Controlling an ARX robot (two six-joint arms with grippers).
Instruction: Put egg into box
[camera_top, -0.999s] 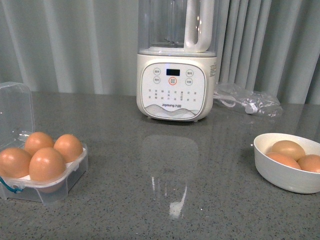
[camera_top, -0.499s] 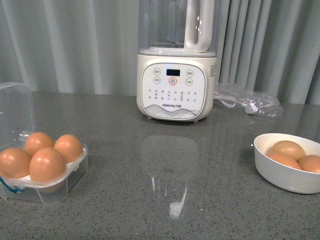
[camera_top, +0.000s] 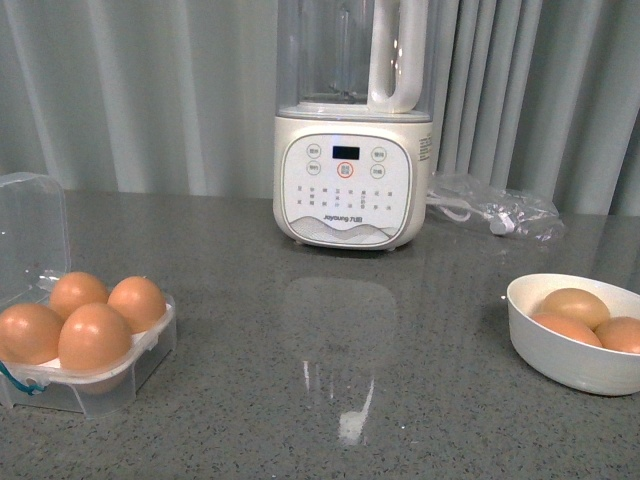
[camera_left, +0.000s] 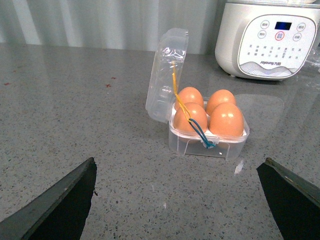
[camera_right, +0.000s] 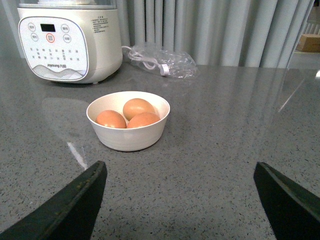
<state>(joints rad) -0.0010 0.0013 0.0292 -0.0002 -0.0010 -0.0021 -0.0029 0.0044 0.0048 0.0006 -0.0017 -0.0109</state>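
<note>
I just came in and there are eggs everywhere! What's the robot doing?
Nothing is being held right now. The left gripper and the right gripper are both open and empty, back from the things. The clear box, its lid up, holds four eggs, one in each cup. Three more eggs sit in the white bowl.

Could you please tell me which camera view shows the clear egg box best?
The left wrist view: the box sits whole, lid open, four eggs inside. The front view clips it at the picture's left edge. The right wrist view does not show it.
</note>
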